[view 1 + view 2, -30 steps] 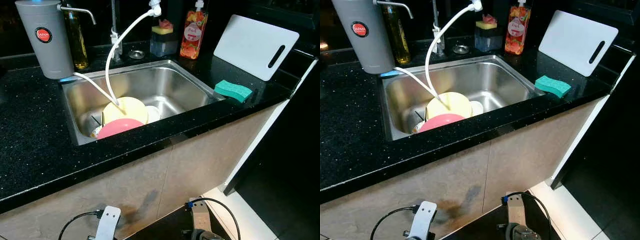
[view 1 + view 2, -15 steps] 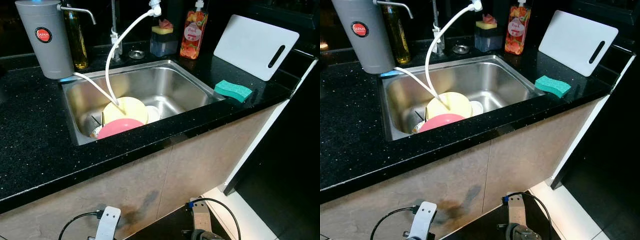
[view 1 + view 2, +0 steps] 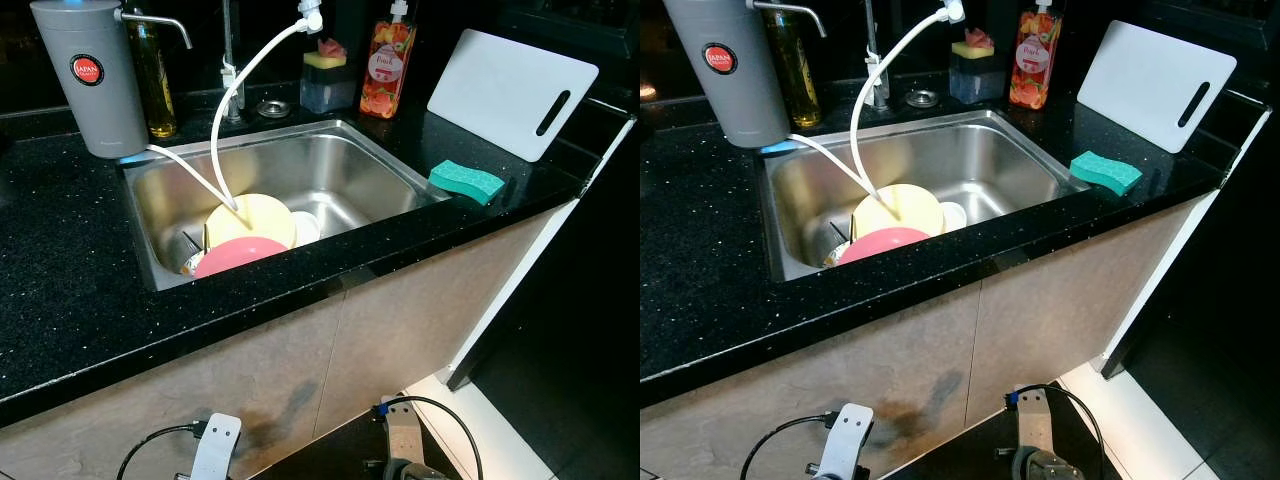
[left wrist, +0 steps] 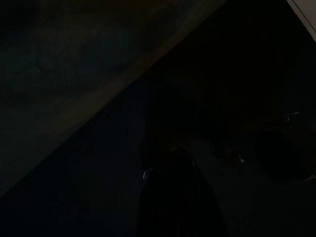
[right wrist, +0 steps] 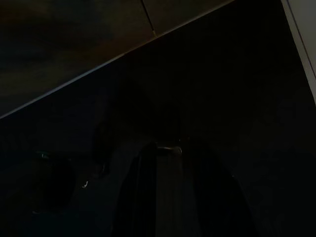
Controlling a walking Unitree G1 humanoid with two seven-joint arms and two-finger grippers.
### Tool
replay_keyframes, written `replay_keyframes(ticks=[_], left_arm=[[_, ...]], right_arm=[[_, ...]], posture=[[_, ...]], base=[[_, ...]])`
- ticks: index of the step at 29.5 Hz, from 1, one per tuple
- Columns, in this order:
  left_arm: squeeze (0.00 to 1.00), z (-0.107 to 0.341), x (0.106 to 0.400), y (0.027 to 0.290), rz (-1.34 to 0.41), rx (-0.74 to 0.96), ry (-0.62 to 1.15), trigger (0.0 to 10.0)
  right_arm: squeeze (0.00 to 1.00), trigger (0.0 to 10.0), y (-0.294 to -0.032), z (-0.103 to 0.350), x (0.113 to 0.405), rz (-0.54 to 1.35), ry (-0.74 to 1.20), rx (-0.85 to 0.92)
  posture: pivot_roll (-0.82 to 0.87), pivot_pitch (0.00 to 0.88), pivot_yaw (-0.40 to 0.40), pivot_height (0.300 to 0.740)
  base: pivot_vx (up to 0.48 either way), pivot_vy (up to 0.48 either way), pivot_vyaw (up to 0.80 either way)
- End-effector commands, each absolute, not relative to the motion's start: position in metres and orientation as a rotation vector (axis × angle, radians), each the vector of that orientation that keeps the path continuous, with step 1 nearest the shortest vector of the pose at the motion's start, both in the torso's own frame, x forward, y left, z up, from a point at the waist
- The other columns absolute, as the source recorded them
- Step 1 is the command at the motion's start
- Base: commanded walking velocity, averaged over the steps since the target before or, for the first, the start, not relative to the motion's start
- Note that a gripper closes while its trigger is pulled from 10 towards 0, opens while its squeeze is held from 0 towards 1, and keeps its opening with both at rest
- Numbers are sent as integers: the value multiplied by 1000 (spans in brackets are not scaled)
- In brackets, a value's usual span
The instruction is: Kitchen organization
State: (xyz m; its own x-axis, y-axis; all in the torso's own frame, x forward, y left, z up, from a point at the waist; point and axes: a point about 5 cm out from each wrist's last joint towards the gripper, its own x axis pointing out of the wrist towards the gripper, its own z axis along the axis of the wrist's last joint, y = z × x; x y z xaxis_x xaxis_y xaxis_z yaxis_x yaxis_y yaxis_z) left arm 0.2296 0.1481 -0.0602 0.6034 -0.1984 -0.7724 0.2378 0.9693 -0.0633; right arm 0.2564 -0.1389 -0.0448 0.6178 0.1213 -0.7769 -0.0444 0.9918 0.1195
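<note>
A steel sink [image 3: 340, 160] is set into the black speckled counter [image 3: 70, 270]. Inside it a yellow plate [image 3: 255, 215] leans over a pink plate [image 3: 238, 254], with a small white dish [image 3: 305, 227] beside them. A white hose [image 3: 240, 90] drops from the tap onto the yellow plate. A green sponge [image 3: 466, 181] lies on the counter to the right of the sink. My left arm [image 3: 215, 447] and right arm [image 3: 402, 435] hang idle low in front of the cabinet. The left gripper [image 4: 173, 165] and the right gripper [image 5: 168, 148] appear as dark shapes in the wrist views.
A grey water filter [image 3: 90, 75] and an oil bottle [image 3: 153, 75] stand at the back left. A sponge holder [image 3: 327, 80] and an orange soap bottle [image 3: 386, 70] stand behind the sink. A white cutting board [image 3: 510, 90] leans at the back right. A white floor strip [image 3: 470, 430] lies at the lower right.
</note>
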Motion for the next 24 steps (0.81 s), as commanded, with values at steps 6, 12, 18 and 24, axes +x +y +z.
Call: replay_keyframes(ticks=[6,12,18,24], left_arm=[[0,-64,224,148,-245,28,920,10000],[0,-65,223,148,-243,28,921,10000],[0,-65,223,148,-243,29,923,10000],[0,-65,223,149,-242,29,924,10000]], right_arm=[[0,10000,-142,-50,249,79,936,108],[0,10000,-142,-51,248,79,938,109],[0,10000,-143,-51,248,77,939,111],[0,10000,-142,-51,248,77,940,112]], posture=[[51,131,-59,740],[52,132,-59,740],[52,132,-59,740],[52,131,-58,740]], base=[[0,0,0],[0,0,0],[0,0,0],[0,0,0]])
